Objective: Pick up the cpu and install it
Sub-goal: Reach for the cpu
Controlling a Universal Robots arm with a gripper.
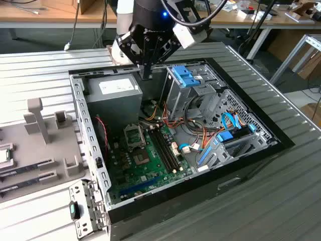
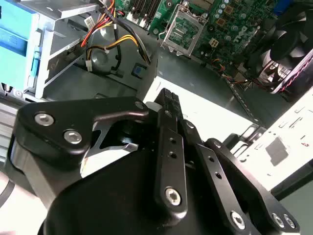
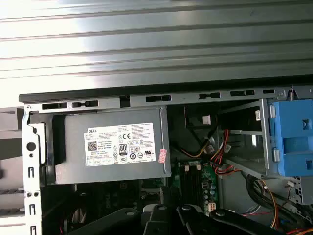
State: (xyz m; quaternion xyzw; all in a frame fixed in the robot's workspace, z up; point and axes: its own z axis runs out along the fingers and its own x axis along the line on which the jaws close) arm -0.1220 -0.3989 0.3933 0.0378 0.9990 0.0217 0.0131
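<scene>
In the middle of the desk (image 1: 281, 201) stands the open computer case (image 1: 225, 176). Outside the case, by the desk edge on the exterior view's left, the cpu (image 1: 3, 156) lies flat on a grey tray (image 1: 30, 145), with nothing gripping it. Further in, the green motherboard (image 1: 150, 165) covers the case floor. Its metal-framed socket (image 1: 134, 135) sits toward the far end and looks unfilled in the second wrist view (image 2: 182, 30).

Beyond the socket is the grey power-supply box (image 1: 113, 98), at the end of the case toward the desk's far edge. The hand (image 1: 146, 75) hangs over that box, well apart from the cpu. Its fingers (image 2: 166, 105) look closed together, with nothing between them.

I judge that the pick-up has not yet begun, so installing is a later matter. The pick-up calls for the hand to clear the case wall, cross to the tray and spread its fingers. It must then come down square over the chip to take it by its thin edges. The chip has to be lifted level so that it does not tilt or slip.
</scene>
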